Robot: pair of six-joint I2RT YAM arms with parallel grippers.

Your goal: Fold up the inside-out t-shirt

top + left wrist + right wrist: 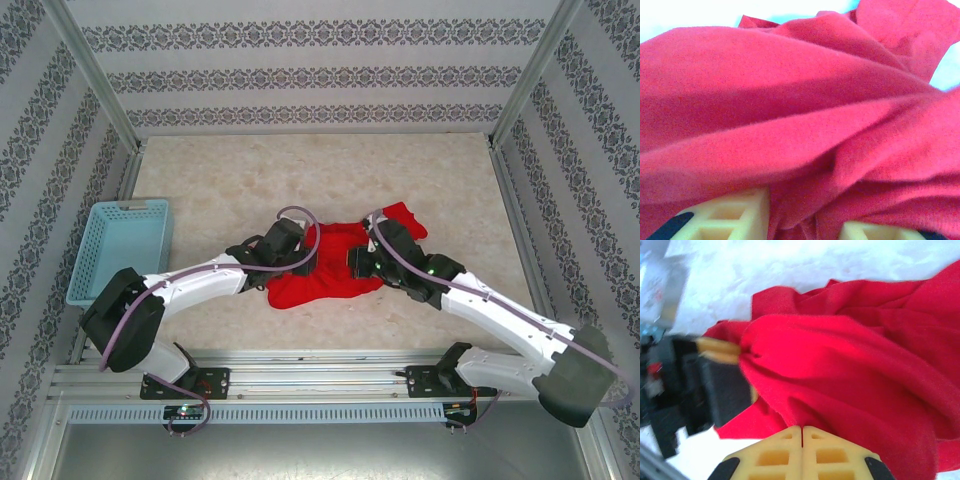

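Basket (125, 208) far left, apart from t-shirt (325, 278); left claw (805, 222) parted; right claw (801, 429) shut above t-shirt.

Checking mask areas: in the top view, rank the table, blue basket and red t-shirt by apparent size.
1. table
2-3. t-shirt and basket look about alike; the shirt is bunched up, so I won't rank them.

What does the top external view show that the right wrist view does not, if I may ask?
Top external adds: a light blue plastic mesh basket at the left edge, both arms' bases, and the patterned walls. Right wrist adds: a close look at the right pincer, its yellow fingers pressed shut above the cloth. Shared: the crumpled bright red cloth t-shirt lying on the pale marbled table.
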